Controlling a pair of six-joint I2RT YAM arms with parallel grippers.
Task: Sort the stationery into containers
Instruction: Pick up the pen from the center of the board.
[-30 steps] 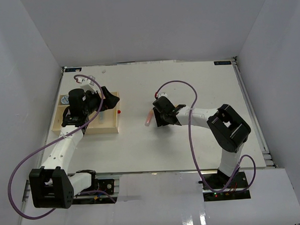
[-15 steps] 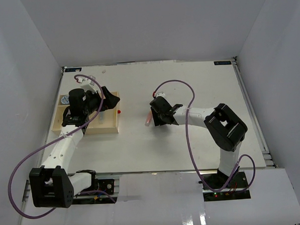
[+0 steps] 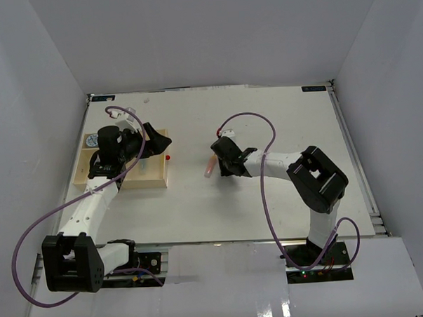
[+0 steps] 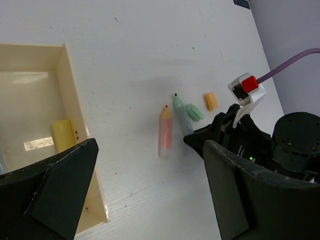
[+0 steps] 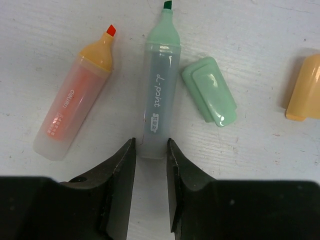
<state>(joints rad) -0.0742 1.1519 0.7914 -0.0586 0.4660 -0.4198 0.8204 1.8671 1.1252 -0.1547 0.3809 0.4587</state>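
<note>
Within right pincer [image 5: 150,142], green highlighter [image 5: 159,95]

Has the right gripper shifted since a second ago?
Yes: the right gripper has edged left, closer to the orange highlighter, which lies where it did.

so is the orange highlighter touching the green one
Apart. The right wrist view shows a strip of bare table between the orange highlighter and the green highlighter along their whole length.
</note>
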